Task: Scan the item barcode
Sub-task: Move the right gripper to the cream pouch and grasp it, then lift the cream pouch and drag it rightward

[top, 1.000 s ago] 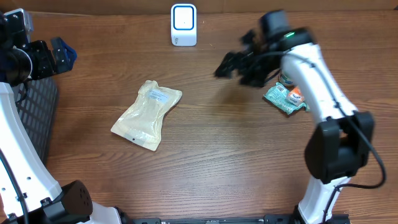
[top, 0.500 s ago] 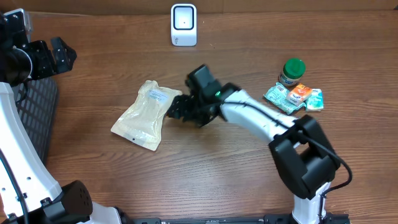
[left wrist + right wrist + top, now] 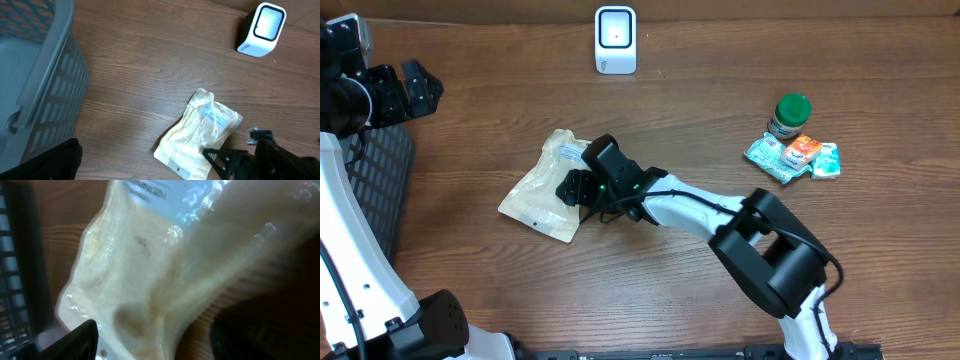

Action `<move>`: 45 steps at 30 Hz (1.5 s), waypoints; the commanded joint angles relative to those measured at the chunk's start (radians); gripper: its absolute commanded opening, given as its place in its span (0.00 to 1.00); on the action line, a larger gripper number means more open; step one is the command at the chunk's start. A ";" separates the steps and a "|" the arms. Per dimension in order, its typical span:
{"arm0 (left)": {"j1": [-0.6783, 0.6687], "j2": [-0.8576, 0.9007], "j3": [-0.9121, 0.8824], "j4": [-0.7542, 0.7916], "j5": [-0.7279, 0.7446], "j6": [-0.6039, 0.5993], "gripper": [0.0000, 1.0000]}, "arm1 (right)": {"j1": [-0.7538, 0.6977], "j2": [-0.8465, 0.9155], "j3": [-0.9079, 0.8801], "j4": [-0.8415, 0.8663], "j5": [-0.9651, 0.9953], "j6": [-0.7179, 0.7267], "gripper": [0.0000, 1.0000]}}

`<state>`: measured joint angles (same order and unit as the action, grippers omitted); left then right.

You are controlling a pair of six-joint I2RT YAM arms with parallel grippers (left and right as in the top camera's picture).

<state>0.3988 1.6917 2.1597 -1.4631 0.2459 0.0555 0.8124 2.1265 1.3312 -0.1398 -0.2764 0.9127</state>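
The item, a cream plastic pouch (image 3: 542,190) with a white label, lies flat on the wooden table left of centre; the left wrist view shows the pouch (image 3: 200,130) as well. My right gripper (image 3: 578,188) is low over its right edge and open. In the right wrist view the pouch (image 3: 150,265) fills the frame, and the right gripper (image 3: 155,337) straddles its lower part, jaws apart. The white scanner (image 3: 615,40) stands at the back centre, with the scanner (image 3: 262,29) also in the left wrist view. My left gripper (image 3: 420,85) is held open at the far left, holding nothing.
A grey slatted basket (image 3: 45,75) stands at the left edge of the table. A green-lidded jar (image 3: 788,113) and a few small packets (image 3: 790,155) lie at the right. The right arm stretches across the table's middle.
The right arm swung from beside the jar at the back right across to the pouch, and its jaws narrowed somewhat. The left arm and the pouch have not moved.
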 commanded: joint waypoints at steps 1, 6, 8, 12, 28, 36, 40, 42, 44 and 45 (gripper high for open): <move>-0.006 0.003 0.003 0.000 -0.002 0.012 1.00 | -0.001 0.043 -0.006 0.012 0.033 0.031 0.69; -0.006 0.003 0.003 0.000 -0.002 0.012 1.00 | -0.001 0.074 -0.006 0.077 0.063 0.051 0.69; -0.006 0.003 0.003 0.001 -0.002 0.012 1.00 | -0.001 0.096 -0.006 0.111 0.067 0.089 0.68; -0.006 0.003 0.003 0.000 -0.002 0.012 1.00 | -0.001 0.142 -0.006 0.158 0.066 0.113 0.61; -0.006 0.003 0.003 0.000 -0.002 0.012 1.00 | -0.159 0.017 0.011 -0.035 -0.178 -0.167 0.11; -0.006 0.003 0.003 0.001 -0.002 0.012 1.00 | -0.205 -0.224 0.129 -0.526 0.141 -0.532 0.05; -0.006 0.003 0.003 0.000 -0.002 0.012 1.00 | -0.182 -0.288 0.248 -0.803 0.410 -0.611 0.04; -0.006 0.003 0.003 0.000 -0.002 0.012 1.00 | -0.169 -0.288 0.293 -0.935 0.562 -0.611 0.04; -0.006 0.003 0.003 0.000 -0.002 0.012 1.00 | -0.155 -0.287 0.301 -1.031 0.732 -0.612 0.04; -0.006 0.003 0.003 0.000 -0.002 0.012 1.00 | -0.149 -0.286 0.301 -1.070 0.806 -0.611 0.04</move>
<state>0.3992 1.6917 2.1597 -1.4635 0.2459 0.0555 0.6395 1.8500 1.6108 -1.1225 0.1524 0.3454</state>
